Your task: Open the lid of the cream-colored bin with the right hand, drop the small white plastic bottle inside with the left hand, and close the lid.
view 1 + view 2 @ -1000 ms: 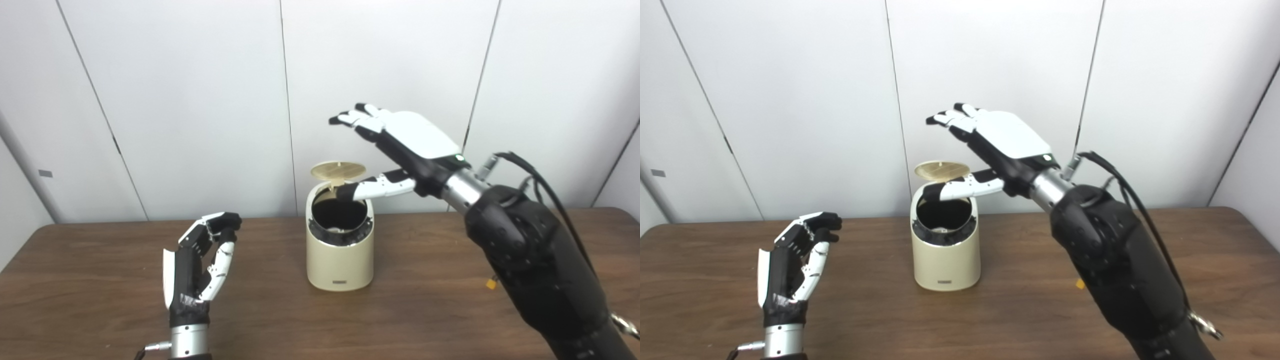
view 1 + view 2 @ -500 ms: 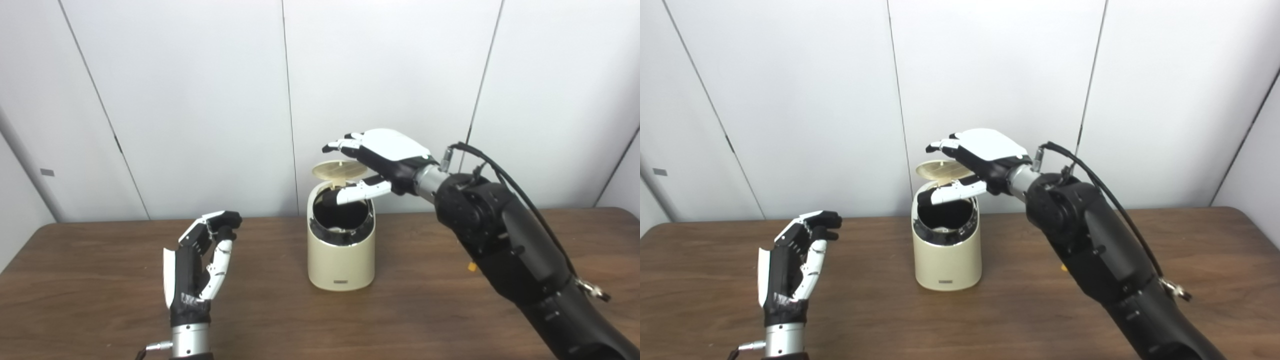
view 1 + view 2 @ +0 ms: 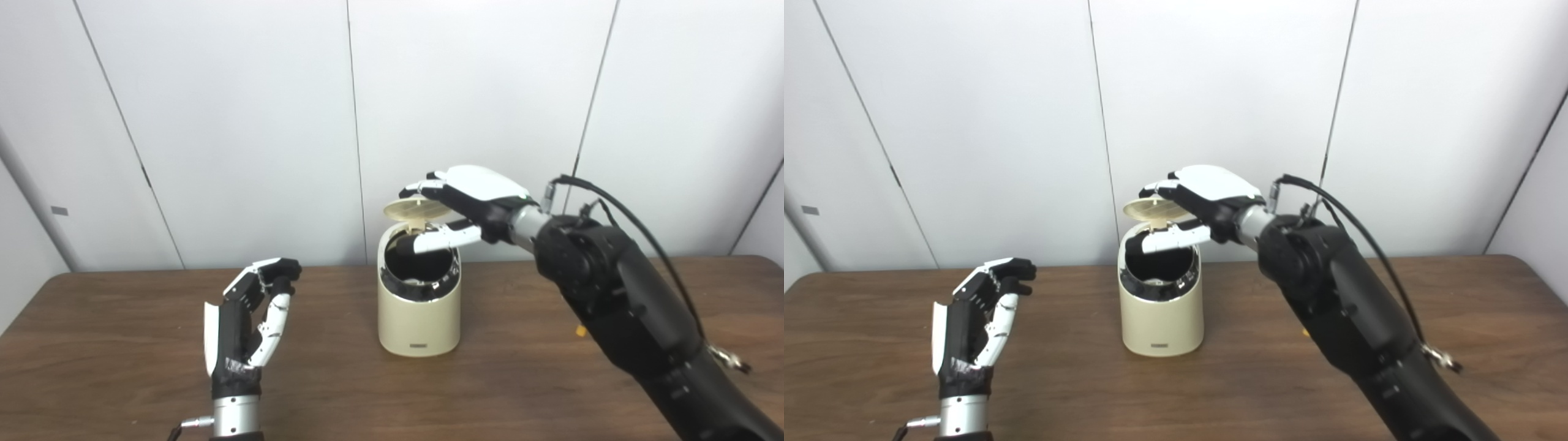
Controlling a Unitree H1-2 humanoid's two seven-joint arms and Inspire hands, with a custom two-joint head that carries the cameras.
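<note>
A: Any writing we can read?

B: Only a small dark label plate (image 3: 418, 347) low on the front of the bin (image 3: 418, 318) — text too small to make out. No brand visible.

A: Materials, shapes?

B: Bin's a cream, smooth, rounded cylinder w/ a black inner ring at the mouth. It stands upright on the brown wood-grain table (image 3: 122, 367). Its lid (image 3: 417, 209) is a round tan disc w/ a fine ribbed underside, tipped up at the back of the opening — so the bin is open. Behind it we see plain white wall panels (image 3: 245, 122) w/ dark seams.

A: Right hand?

B: The right hand (image 3: 471, 199) is over the bin, fingers spread; its fingertips (image 3: 413, 187) sit at the lid's top edge — touching or just beside, we can't tell. The thumb stretches across the mouth. It grips nothing.

A: Left hand?

B: The left hand (image 3: 248, 324) is upright near the table's left part, well apart from the bin, fingers curled toward the thumb w/ nothing between them.

A: The bottle?

B: A pale bit shows inside the bin's dark mouth; we can't tell what it is.
</note>
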